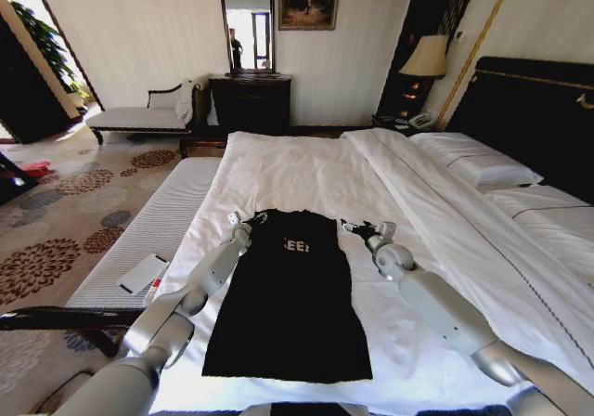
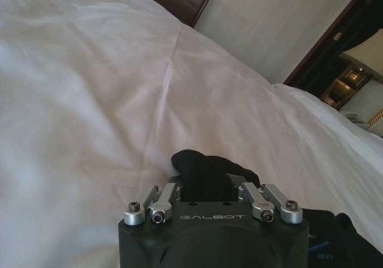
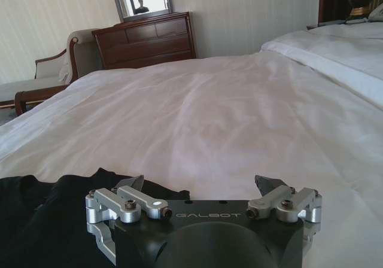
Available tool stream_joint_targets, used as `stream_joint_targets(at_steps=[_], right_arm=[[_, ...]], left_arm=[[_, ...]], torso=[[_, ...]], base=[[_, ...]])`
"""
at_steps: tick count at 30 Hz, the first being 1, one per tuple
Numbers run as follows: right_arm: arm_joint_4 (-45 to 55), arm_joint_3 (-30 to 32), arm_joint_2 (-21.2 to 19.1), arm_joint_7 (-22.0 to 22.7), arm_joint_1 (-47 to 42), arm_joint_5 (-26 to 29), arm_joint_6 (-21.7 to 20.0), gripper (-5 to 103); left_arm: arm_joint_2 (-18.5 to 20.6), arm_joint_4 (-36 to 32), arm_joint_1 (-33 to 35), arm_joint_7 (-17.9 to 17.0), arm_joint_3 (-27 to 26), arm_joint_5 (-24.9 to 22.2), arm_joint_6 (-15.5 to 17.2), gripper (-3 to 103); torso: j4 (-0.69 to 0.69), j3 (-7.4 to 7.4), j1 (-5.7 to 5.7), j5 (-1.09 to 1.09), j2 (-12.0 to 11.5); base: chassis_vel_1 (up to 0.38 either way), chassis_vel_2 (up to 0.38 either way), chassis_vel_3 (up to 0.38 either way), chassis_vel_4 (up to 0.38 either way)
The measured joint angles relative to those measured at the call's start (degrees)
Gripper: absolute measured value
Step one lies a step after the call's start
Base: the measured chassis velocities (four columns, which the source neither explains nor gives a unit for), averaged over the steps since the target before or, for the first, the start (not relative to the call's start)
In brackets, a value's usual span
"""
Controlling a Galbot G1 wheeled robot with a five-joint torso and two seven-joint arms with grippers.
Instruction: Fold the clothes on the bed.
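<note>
Black cotton lies flat at lower centre of the head view: the shirt (image 1: 290,295) is spread lengthwise on the white duvet (image 1: 306,170) of the bed (image 1: 534,110), its sleeves apparently already tucked in, collar end toward the far side and hem nearest the robot.

The left gripper (image 1: 243,221) sits at the shirt's upper left corner. In the left wrist view its fingers (image 2: 236,181) are closing around a bunched lump of black cloth (image 2: 206,169), but it is not yet pinching the shoulder. The right gripper (image 1: 364,229) sits at the upper right corner; in the right wrist view its fingers (image 3: 267,186) stand spread wide, and the shirt edge (image 3: 66,187) lies low and reaches past the left one into the gap between them.

Risks, as I judge them: if one corner is held and the other free, any lift would drag the shirt askew and wrinkle the panel. The right fingers may close on duvet instead of shirt, since black edge and white cover meet between them. The left fingers are closing on a thick wad, so they may also catch duvet beneath.

No containers are at work here; a white card (image 1: 141,273) lies on the bench at the lower left.
</note>
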Motion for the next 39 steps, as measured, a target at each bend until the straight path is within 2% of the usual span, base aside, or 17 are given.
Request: stream_joint_targets(at_steps=[2,3,6,7,9,20,35,39], right_arm=[[-1.9,-1.4,0.4,-1.0,1.5,1.0,-0.6,100],[-1.9,-1.4,0.4,-1.0,1.5,1.0,-0.6,100],[-5.1,-3.4,1.2,-2.5,4.0,5.5,-3.0,100],[-5.1,-3.4,1.2,-2.5,4.0,5.5,-3.0,100],[-7.2,-4.4,1.7,-3.8,5.6,8.1,-4.3,100],[-19.7,-8.2,4.9,-11.1,13.1,13.5,-5.6,100],[-31.1,-12.4,9.5,-17.1,18.7,11.0,-5.4,100],[-32.3,-13.0,10.6,-17.5,19.8,10.7,-5.4,100]], left_arm=[[0.1,-0.4,0.5,0.0,0.0,0.4,-0.3,30],[0.1,-0.4,0.5,0.0,0.0,0.4,-0.3,30],[0.5,-1.3,1.1,-0.2,0.0,0.5,-0.4,15],[0.5,-1.3,1.1,-0.2,0.0,0.5,-0.4,15],[0.7,-1.5,1.2,-0.3,0.0,0.5,-0.4,4],[1.1,-3.0,2.2,-0.5,0.3,0.7,-0.5,2],[2.8,-4.8,2.4,-1.1,1.6,-0.1,-0.3,2],[3.0,-4.9,2.4,-1.0,1.8,-0.4,-0.3,2]], torso=[[0.00,0.00,0.00,0.00,0.0],[0.00,0.00,0.00,0.00,0.0],[0.00,0.00,0.00,0.00,0.0],[0.00,0.00,0.00,0.00,0.0],[-0.01,0.00,0.00,0.00,0.0],[0.00,0.00,0.00,-0.01,0.0],[-0.01,0.00,0.00,-0.01,0.0],[-0.01,0.00,0.00,-0.01,0.0]], base=[[0.000,0.000,0.000,0.000],[0.000,0.000,0.000,0.000],[0.000,0.000,0.000,0.000],[0.000,0.000,0.000,0.000],[0.000,0.000,0.000,0.000],[0.000,0.000,0.000,0.000],[0.000,0.000,0.000,0.000],[0.000,0.000,0.000,0.000]])
